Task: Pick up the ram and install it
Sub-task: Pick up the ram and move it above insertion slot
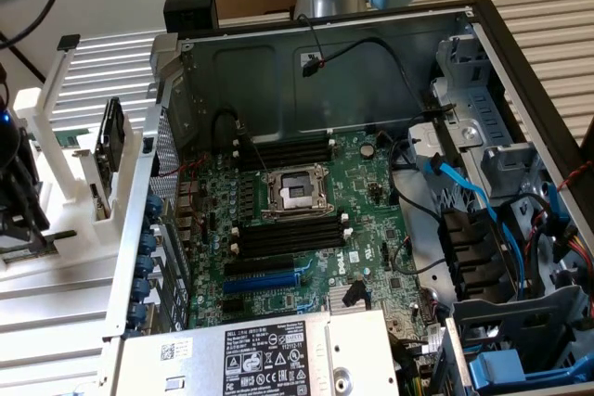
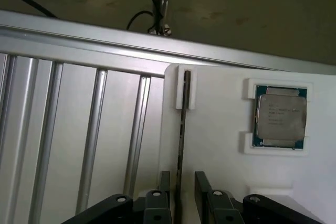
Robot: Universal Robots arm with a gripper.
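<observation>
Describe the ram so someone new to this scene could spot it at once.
Find the white fixture beside the ribbed metal table. The ram stands on edge on it, a thin dark strip running from a white end bracket to between the fingers of the open gripper. Unlike the square silver processor lying flat nearby, it is long and narrow.

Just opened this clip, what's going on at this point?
A robot arm's hand is down at a white holder beside an open computer case. Its jaws stand open on either side of the ram, which stands on edge in the holder's slot and is not yet gripped. A processor chip sits in a pocket nearby. The long black memory slots on the motherboard look unfilled.
</observation>
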